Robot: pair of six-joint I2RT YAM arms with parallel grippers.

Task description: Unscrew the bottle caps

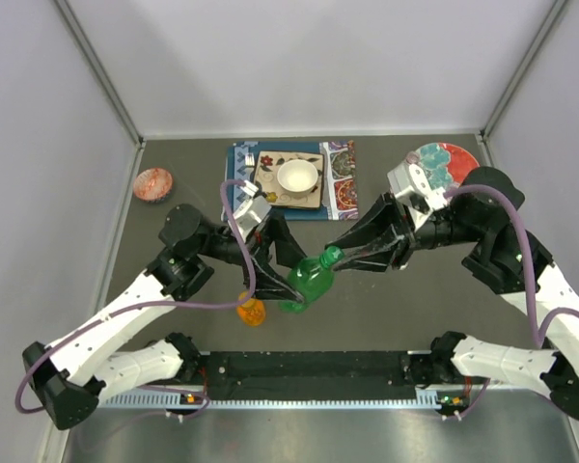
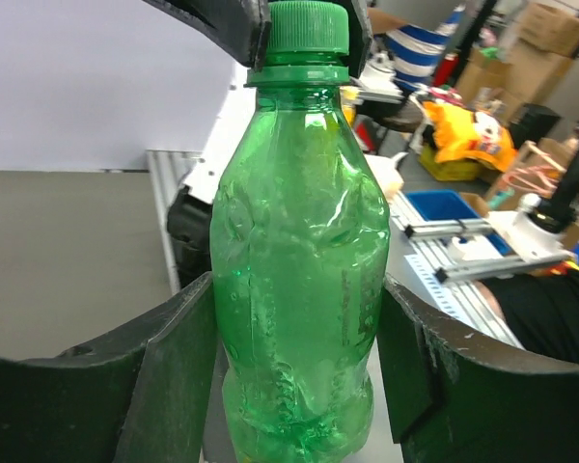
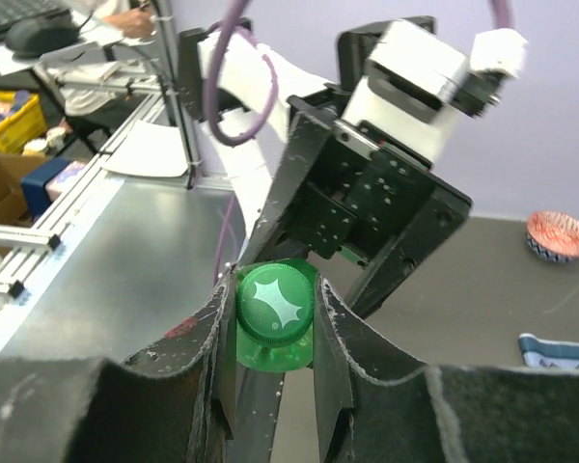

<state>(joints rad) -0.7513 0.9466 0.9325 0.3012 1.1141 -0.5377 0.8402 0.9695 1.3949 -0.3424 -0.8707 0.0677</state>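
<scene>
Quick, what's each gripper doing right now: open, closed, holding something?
Left gripper: closed around the body of the green bottle.
Right gripper: closed on the green cap of that bottle.

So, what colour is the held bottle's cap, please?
Green: the round plastic screw cap shows best in left wrist view.

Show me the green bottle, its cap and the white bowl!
green bottle (image 2: 299,289), left wrist view, middle of its body.
green cap (image 3: 273,304), right wrist view, its flat top.
white bowl (image 1: 297,177), top view, its inside.
</scene>
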